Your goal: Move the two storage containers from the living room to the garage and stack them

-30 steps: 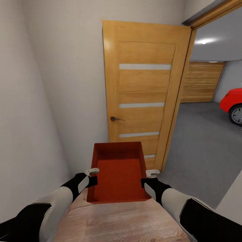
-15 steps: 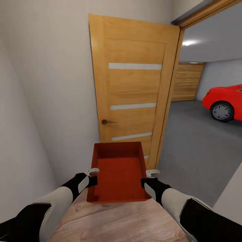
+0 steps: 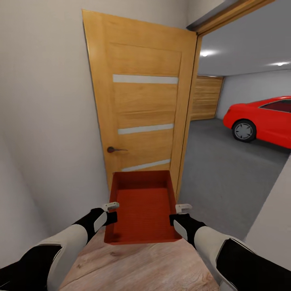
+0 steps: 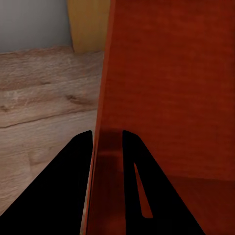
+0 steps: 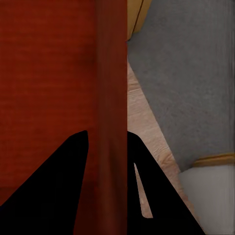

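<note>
Both arms are carrying one storage container (image 3: 142,210) out front over the wood plank floor (image 3: 137,266). Left gripper (image 3: 110,211) and right gripper (image 3: 180,214) are each pinching a side wall. Likely light, stiff, smooth-walled; rim holds suit it. Orange-red, open-topped, empty. Beyond: open door (image 3: 141,109), garage floor (image 3: 226,169), red car (image 3: 262,119).

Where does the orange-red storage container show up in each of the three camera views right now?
Head view: the storage container sits low and central, held between the left gripper and right gripper.
Left wrist view: one wall runs up from between the jaws, past the wood plank floor.
Right wrist view: the opposite wall rises between the jaws.
Shared landmark: the wooden door, a corner of which shows in both wrist views.
</note>
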You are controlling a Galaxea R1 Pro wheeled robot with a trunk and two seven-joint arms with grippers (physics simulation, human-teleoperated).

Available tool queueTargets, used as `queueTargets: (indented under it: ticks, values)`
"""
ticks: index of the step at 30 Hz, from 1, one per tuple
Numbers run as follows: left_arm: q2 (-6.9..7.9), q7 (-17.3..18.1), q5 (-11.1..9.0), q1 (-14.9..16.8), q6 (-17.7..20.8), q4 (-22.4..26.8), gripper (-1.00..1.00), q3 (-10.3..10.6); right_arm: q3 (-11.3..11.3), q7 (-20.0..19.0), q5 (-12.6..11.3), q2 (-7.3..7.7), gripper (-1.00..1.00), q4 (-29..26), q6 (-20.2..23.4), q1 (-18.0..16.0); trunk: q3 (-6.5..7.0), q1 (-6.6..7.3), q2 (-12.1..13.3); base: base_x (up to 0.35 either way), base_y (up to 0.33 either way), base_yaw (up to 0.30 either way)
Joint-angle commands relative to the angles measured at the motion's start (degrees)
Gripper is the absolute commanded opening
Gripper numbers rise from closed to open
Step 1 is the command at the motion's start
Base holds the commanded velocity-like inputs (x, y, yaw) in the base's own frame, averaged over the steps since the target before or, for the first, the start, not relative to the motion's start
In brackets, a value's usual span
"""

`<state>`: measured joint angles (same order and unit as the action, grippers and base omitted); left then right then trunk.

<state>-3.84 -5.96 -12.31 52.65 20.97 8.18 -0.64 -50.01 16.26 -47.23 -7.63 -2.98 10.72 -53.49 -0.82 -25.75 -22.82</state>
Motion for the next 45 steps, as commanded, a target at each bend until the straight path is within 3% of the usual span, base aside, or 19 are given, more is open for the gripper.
queueTargets:
  ticks: [1, 33, 45]
  values:
    - [-0.03, -0.55, 0.71, 0.00, 0.38, 0.17, -1.00, -0.68, -0.50, 0.18, -0.48, -0.37, -1.00, -0.27, 0.35, -0.04, -0.08, -0.04, -0.10, 0.078, 0.000, -0.245]
    - [-0.09, -0.55, 0.76, 0.00, 0.38, 0.17, -1.00, -0.68, -0.52, 0.18, -0.48, -0.37, -1.00, -0.27, 0.35, -0.04, -0.08, -0.04, -0.10, 0.072, 0.001, -0.245]
    - [-0.11, -0.55, 0.80, 0.00, 0.38, 0.17, -1.00, -0.68, -0.44, 0.18, -0.48, -0.28, -1.00, -0.27, 0.35, -0.04, -0.08, -0.04, -0.10, 0.219, 0.186, -0.031]
